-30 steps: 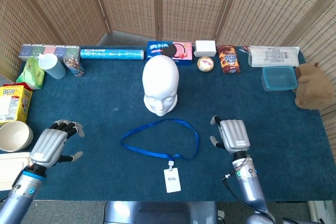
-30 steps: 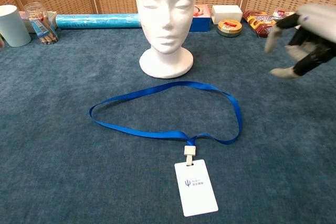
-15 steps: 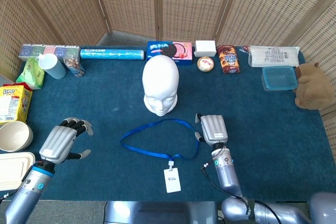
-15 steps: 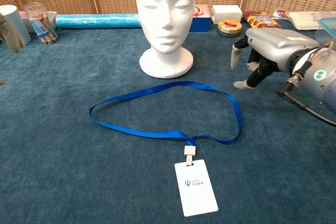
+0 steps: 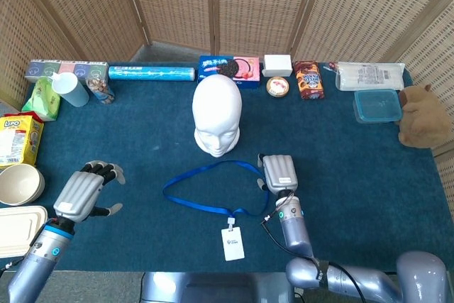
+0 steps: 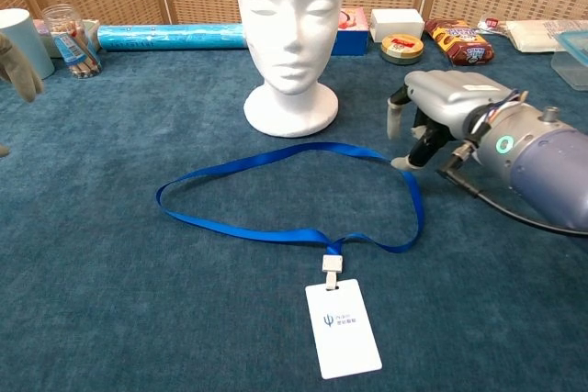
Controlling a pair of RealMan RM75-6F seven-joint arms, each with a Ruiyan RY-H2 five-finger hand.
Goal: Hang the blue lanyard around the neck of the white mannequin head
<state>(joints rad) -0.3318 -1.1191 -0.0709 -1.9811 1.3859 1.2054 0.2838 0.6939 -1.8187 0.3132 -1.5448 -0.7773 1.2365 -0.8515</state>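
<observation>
Head view: "LiPO" reads on the yellow box (image 5: pixel 18 140) beyond the left hand (image 5: pixel 79 194), which is spread and empty; blue lanyard (image 5: pixel 213 186) lies flat between both hands, in front of the white mannequin head (image 5: pixel 217 122). Chest view: right hand (image 6: pixel 439 107), fingers down and apart, holding nothing, sits just beside the lanyard's right bend; badge (image 6: pixel 343 328) print is illegible.

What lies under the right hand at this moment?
The right hand is over the right end of the blue lanyard loop, on blue table cloth. Whether its fingertips touch the strap cannot be told; the palm hides that.
</observation>
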